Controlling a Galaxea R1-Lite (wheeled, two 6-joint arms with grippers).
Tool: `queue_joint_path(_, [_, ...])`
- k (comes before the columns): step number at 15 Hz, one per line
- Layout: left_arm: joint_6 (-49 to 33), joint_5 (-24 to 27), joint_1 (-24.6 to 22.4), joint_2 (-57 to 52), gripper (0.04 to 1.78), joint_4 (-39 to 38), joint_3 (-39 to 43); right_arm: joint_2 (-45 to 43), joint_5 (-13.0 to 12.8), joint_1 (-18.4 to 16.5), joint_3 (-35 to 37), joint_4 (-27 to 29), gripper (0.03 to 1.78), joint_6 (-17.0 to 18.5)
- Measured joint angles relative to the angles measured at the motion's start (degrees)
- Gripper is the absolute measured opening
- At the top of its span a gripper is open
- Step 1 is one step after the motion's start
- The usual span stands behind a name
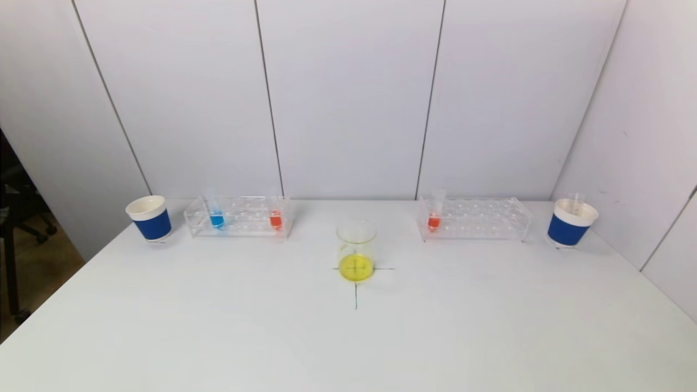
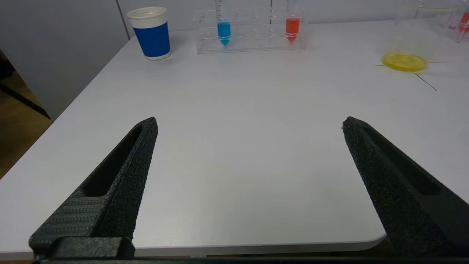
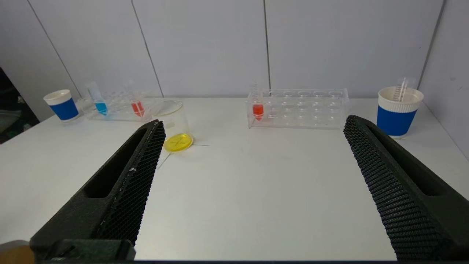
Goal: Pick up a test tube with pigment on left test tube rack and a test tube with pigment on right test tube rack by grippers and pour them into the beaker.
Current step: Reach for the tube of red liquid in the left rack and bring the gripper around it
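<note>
The left test tube rack (image 1: 239,216) stands at the back left and holds a blue-pigment tube (image 1: 216,218) and a red-pigment tube (image 1: 275,219). At the back right, the right test tube rack (image 1: 475,219) holds one red-pigment tube (image 1: 434,220) at its inner end. A clear beaker (image 1: 356,251) with yellow liquid sits mid-table on a drawn cross. Neither arm shows in the head view. My left gripper (image 2: 249,123) hangs open over the table's near left edge, nothing between its fingers. My right gripper (image 3: 253,123) is open and empty too, back from the right rack (image 3: 298,108).
A blue-and-white paper cup (image 1: 150,219) stands left of the left rack. Another cup (image 1: 572,222) right of the right rack holds an empty tube. White wall panels close the back and the right side. The table's left edge drops to the floor.
</note>
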State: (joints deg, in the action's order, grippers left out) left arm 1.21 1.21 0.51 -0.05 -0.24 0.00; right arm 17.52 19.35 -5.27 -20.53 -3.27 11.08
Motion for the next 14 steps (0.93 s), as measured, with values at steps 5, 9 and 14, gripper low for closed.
queue_joint_path(5, [0.02, 0.0, 0.01, 0.0, 1.76, 0.02, 0.0, -1.54, 0.3, 0.26, -0.94, 0.4, 1.77, 0.66])
queue_joint_path(9, [0.02, -0.02, 0.01, 0.0, 1.76, 0.0, 0.0, -1.69, -0.85, 0.28, -1.38, 0.6, 1.77, 0.99])
queue_joint_path(14, [0.02, 0.02, 0.0, 0.0, 1.76, 0.0, 0.0, -1.73, -3.91, 0.26, -4.66, 4.69, 1.77, 0.99])
